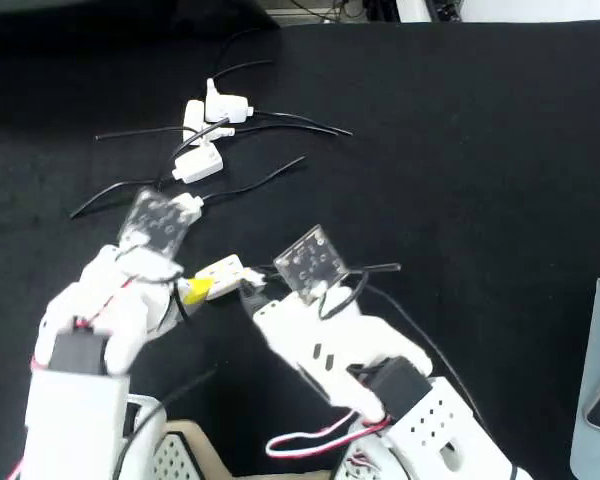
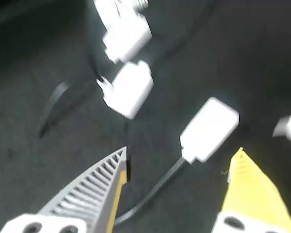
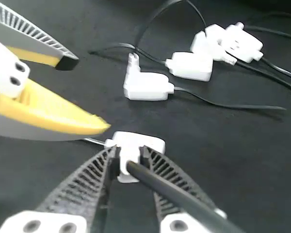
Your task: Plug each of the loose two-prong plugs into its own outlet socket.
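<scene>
No word, number or sign can be read anywhere. The white plugs (image 1: 198,163) and their black cords (image 1: 140,130) are plain, and the black bench (image 1: 480,150) carries no legible print.

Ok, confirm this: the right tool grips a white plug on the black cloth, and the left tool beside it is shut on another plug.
Wrong on the left tool: it is open and holds nothing, as the right wrist view shows. Otherwise yes: the right tool grips a white plug on the black cloth, the left tool beside it.
</scene>
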{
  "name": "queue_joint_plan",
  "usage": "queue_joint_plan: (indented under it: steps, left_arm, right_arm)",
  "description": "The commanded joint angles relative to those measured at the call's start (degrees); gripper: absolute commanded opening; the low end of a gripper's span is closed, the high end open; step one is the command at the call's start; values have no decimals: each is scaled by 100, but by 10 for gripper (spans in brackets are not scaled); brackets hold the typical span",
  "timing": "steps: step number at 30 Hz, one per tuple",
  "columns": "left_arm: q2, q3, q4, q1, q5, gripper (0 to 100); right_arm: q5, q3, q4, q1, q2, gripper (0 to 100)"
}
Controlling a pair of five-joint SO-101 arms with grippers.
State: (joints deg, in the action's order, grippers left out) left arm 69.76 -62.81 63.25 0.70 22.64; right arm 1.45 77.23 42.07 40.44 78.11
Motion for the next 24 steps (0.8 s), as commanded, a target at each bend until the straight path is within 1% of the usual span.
queue_joint_plan:
  steps: [1,5,7,10,14,18,21,22,24]
  left_arm:
    - [-1503,673,-26,-48,774,330]
    - [-2664,980,-53,242,1327,330]
    - [-3138,1024,-325,382,1398,330]
    - [-3789,1051,-1020,409,1398,330]
    - [-4466,1086,-1626,462,1380,330]
    - [-4782,1077,-2189,462,1380,327]
    - [-4923,1077,-2365,470,1363,324]
    - [-4967,1077,-2400,470,1284,324]
    - [-5064,1086,-2409,470,905,324]
  right_arm:
    - [-18,-347,176,-264,22,12]
    - [-9,-286,185,-273,22,12]
    - [-9,-251,185,-273,22,12]
    - [-9,-171,193,-273,22,12]
    - [-9,-48,185,-273,66,12]
    - [-9,-31,185,-273,75,12]
    - [-9,-31,185,-281,75,12]
    - [-9,-31,185,-299,75,12]
    - [-9,-31,176,-492,75,12]
